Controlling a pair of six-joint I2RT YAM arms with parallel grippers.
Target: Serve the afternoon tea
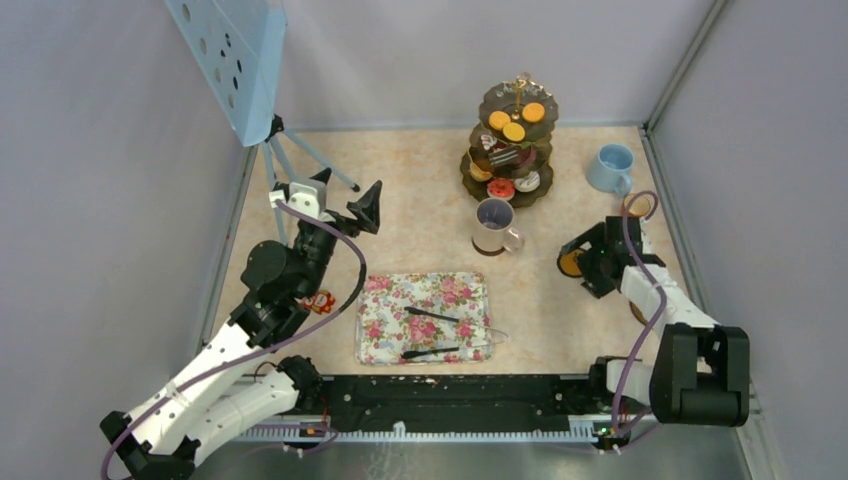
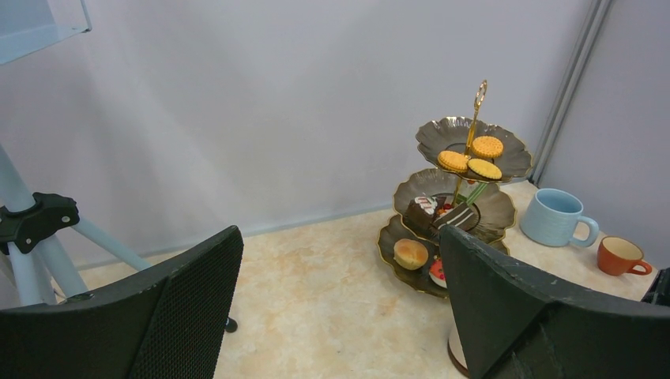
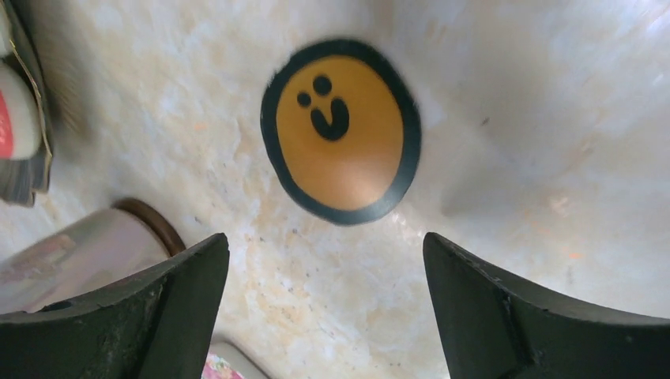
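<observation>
Your right claw (image 3: 324, 237) stood wide open and empty | orange round (image 3: 340, 130) lay on the desk (image 3: 553, 118) just ahead, centred on its gap | left claw (image 2: 340, 229) was farther off, open too

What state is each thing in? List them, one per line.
Stand: upright, all tiers loaded.
Blue cup: upright.
Grey cup: upright.
Orange cup: upright.
Tongs: lying on tray.
Smiley disc: flat on table.
Left gripper: open, empty.
Right gripper: open, above disc.
</observation>
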